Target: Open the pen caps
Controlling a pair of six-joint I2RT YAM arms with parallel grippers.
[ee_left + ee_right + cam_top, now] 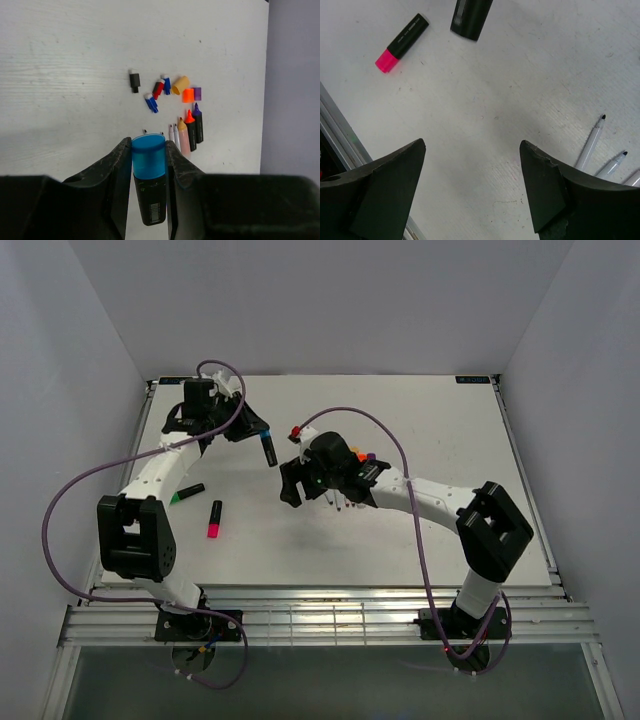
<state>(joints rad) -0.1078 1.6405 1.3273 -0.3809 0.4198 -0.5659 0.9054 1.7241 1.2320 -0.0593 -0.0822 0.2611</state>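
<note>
Left wrist view first: my left jaws are narrow, pinched on the blue cap (pixel 148 156). It's still on its black barrel (pixel 150 202), so that one isn't opened yet.

Out past those jaws a little heap of loose caps lies on the surface (pixel 60 60): a red cap (pixel 158 90), small blue caps (pixel 150 103), a yellow cap (pixel 180 85), an orange cap (pixel 188 95) and a purple cap (pixel 197 93). Between that heap and the jaws sit the bare-tipped markers (pixel 190 131), so I'd say a good chunk is done.

My right jaws are spread wide with nothing between them. The end of that same barrel hangs just ahead of them, so pulling it off the cap looks like the step in hand.

Left to do, by my count:
- the blue one
- the pink-capped marker (pixel 402 42), ahead and to the left of my right jaws
- a green-capped marker (pixel 186 494), which only the top view shows, near the pink one and well apart from both sets of jaws

So roughly three to go, I reckon.
</note>
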